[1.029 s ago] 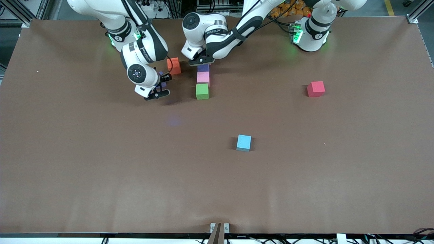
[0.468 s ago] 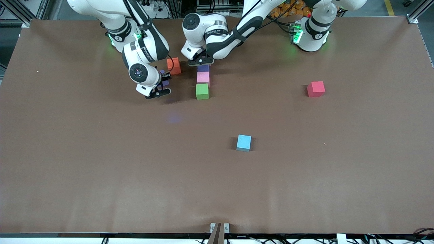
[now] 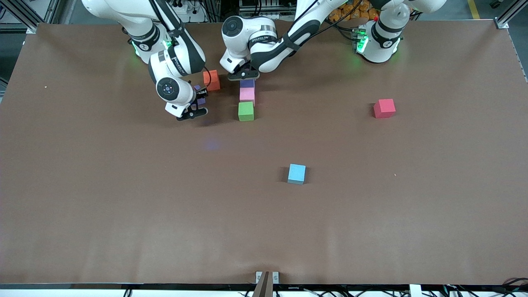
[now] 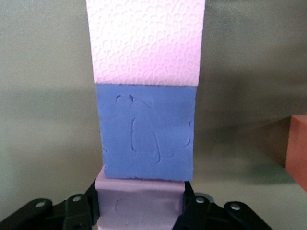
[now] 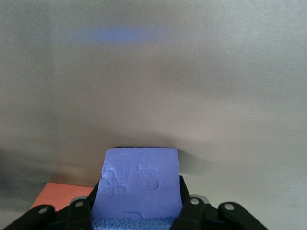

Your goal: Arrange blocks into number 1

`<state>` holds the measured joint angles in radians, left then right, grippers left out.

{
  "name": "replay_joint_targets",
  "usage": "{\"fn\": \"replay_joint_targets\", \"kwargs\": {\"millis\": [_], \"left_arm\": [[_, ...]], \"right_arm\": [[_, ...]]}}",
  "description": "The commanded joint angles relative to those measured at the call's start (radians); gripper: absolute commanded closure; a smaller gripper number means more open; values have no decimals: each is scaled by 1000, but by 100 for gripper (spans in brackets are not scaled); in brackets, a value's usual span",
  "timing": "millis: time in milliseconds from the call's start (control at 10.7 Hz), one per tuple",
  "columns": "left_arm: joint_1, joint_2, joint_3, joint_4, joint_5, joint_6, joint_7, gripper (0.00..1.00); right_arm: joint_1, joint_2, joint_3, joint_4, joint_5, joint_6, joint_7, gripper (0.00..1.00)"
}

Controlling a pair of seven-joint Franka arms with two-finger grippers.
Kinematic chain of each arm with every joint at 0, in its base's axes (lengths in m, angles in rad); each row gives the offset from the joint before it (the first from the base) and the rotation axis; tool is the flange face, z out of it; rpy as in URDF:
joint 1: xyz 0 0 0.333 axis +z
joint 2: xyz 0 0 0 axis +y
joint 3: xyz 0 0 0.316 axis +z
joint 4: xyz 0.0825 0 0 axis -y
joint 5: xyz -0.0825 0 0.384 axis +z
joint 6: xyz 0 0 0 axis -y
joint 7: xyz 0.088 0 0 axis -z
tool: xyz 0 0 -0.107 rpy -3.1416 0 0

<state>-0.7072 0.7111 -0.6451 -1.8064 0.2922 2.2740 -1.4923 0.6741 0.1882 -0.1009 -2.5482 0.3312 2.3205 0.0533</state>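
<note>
Three blocks lie in a touching column: a green block nearest the front camera, then a pink block, then a purple block. My left gripper is shut on a second pink block, pressed against the purple block's end toward the robots' bases; the front view hides it under the hand. My right gripper is shut on a second purple block, low over the table beside the column, toward the right arm's end.
An orange cube sits close to the right gripper, between it and the column's top. A red cube lies toward the left arm's end. A light blue cube lies nearer the front camera.
The right gripper with its purple block has shifted slightly toward the column. The left gripper has barely moved.
</note>
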Motion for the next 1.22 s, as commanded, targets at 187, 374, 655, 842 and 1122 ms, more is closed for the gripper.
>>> {"fn": "replay_joint_targets", "kwargs": {"millis": [187,374,655,842,1122], "left_arm": [[-5,-9,7,15,24,-8,10,100],[-6,-7,8,27,22,-8,10,100],[-17,-5,35,32,24,-8,10,100],[-20,-4,36,35,28,-8,10,5],[-34,-10,36,35,27,-10,-8,0]], "right_arm": [[-82,-88,-5,25,19,7,-10,67],[-94,-111,-22,71,19,5,-6,67],[-105,-115,-40,141,19,7,-6,67],[-110,-107,-46,204,9,7,-7,67],[-125,-84,-51,285,8,8,-7,67]]}}
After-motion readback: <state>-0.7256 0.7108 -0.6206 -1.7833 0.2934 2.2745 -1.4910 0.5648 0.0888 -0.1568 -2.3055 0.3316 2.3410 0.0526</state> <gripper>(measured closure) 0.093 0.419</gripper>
